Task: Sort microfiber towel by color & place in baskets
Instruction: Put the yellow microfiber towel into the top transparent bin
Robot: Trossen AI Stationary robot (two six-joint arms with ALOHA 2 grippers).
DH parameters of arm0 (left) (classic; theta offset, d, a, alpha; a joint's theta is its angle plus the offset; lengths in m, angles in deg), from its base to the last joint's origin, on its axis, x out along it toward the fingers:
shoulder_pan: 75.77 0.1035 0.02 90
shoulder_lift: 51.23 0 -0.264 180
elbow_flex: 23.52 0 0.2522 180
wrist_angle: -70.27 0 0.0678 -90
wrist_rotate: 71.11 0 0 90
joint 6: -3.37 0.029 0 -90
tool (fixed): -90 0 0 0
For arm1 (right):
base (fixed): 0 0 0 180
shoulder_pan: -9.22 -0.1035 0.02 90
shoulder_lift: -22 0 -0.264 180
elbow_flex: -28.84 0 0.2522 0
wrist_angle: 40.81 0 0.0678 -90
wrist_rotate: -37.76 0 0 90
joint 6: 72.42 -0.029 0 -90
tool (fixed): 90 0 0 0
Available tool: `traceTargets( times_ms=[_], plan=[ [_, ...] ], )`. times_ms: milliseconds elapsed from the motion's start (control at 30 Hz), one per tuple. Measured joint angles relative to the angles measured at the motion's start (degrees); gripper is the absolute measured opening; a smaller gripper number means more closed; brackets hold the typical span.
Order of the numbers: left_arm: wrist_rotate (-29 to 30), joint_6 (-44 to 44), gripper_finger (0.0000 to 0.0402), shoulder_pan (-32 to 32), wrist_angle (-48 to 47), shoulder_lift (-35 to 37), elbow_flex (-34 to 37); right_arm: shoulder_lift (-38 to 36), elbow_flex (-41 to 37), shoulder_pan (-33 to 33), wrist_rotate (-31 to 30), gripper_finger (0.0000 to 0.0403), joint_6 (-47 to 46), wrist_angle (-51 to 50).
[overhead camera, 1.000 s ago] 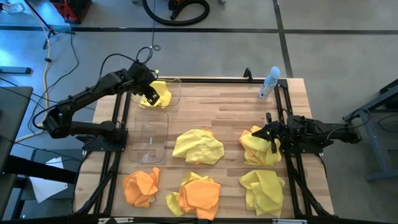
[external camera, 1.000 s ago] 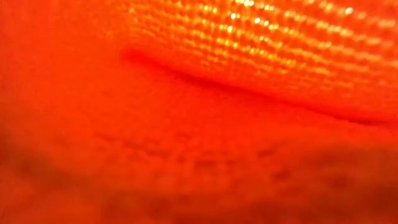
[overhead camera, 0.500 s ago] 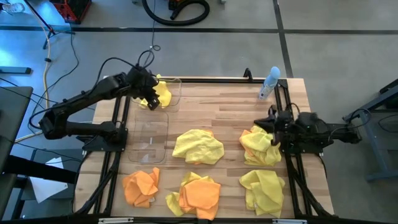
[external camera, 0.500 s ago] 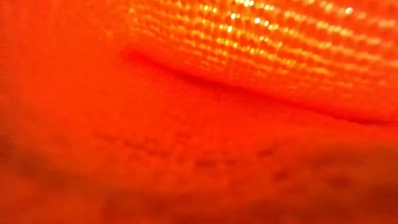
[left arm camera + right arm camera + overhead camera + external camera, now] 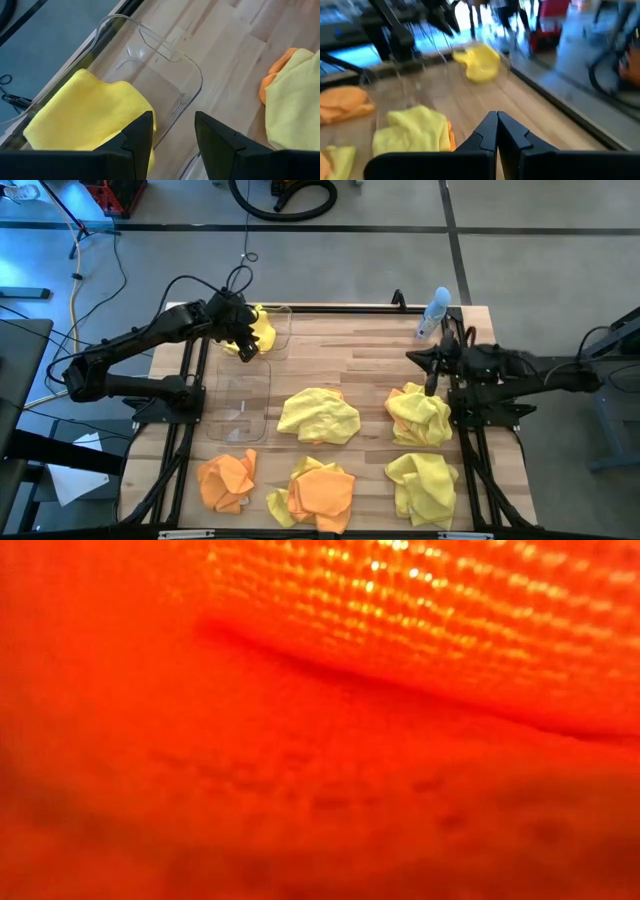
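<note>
A yellow towel [image 5: 260,328] lies inside the far clear basket [image 5: 283,315], also seen as the yellow towel [image 5: 90,112] behind the basket's rim [image 5: 196,75]. My left gripper [image 5: 243,343] hovers open just above it, open in the left wrist view too [image 5: 172,140]. The near basket [image 5: 243,400] holds nothing. My right gripper [image 5: 428,372] is shut [image 5: 496,120] and raised beyond a yellow towel lying over an orange one [image 5: 418,415]. More towels lie on the table: yellow [image 5: 318,415], yellow [image 5: 422,485], orange [image 5: 228,480], orange with yellow [image 5: 315,492].
A slim spray bottle [image 5: 432,313] stands at the far right corner, close to my right arm. Orange cloth [image 5: 320,720] fills the whole low view. Bare wood [image 5: 340,350] lies between the far basket and the right gripper.
My right gripper has risen from the yellow-over-orange pile and drawn back toward the table's far edge; the pile stays on the table. My left gripper has stayed over the far basket, edging slightly toward the near edge; the yellow towel rests in the basket.
</note>
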Motion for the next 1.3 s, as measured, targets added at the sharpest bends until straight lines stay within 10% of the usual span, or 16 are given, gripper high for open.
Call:
traceTargets(
  times_ms=[267,533,1000,1300],
  plan=[
    [0.0,0.0,0.0133,-0.71,0.0,0.0,0.02,19.87,24.14,0.1,4.65,0.0014,-15.93,-39.08],
    [0.0,-0.89,0.0133,-0.71,0.0,-0.04,0.02,28.95,25.89,0.06,15.68,0.0118,-29.47,-53.86],
    [-0.02,-1.53,0.0133,-0.68,-0.02,-0.06,0.04,30.39,1.93,0.06,32.22,0.0235,-40.87,-41.88],
    [-0.02,-1.55,0.0133,-0.68,0.07,-0.07,0.04,31.02,5.46,-1.12,27.94,0.0132,-42.72,-41.85]
  ],
)
